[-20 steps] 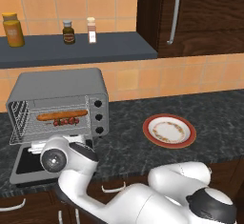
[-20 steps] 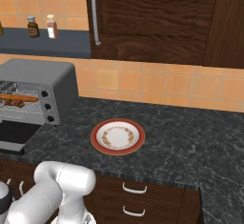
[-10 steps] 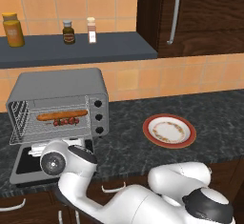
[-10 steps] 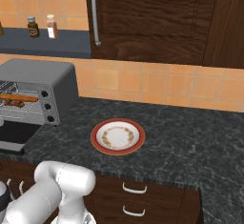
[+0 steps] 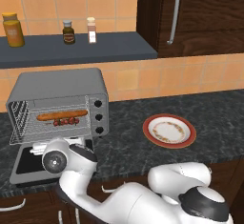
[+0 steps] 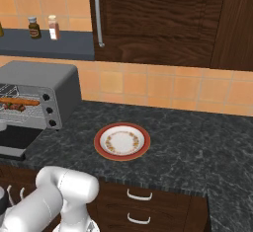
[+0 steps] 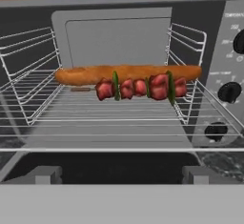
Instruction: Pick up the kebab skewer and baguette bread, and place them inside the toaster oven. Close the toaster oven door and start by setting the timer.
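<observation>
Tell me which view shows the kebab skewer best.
Hand view: the kebab skewer lies close and unobstructed on the rack, in front of the baguette bread. Left base view shows it small inside the toaster oven; right base view cuts it at the frame edge.

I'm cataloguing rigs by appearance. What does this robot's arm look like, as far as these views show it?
The arm is glossy white, built of rounded, tubular segments. A dark grey, nearly black cap covers the joint at lower right in the left base view, and a round grey disc sits on the white housing near the toaster oven door. No cables or markings are visible. The finger tips cannot be made out.
</observation>
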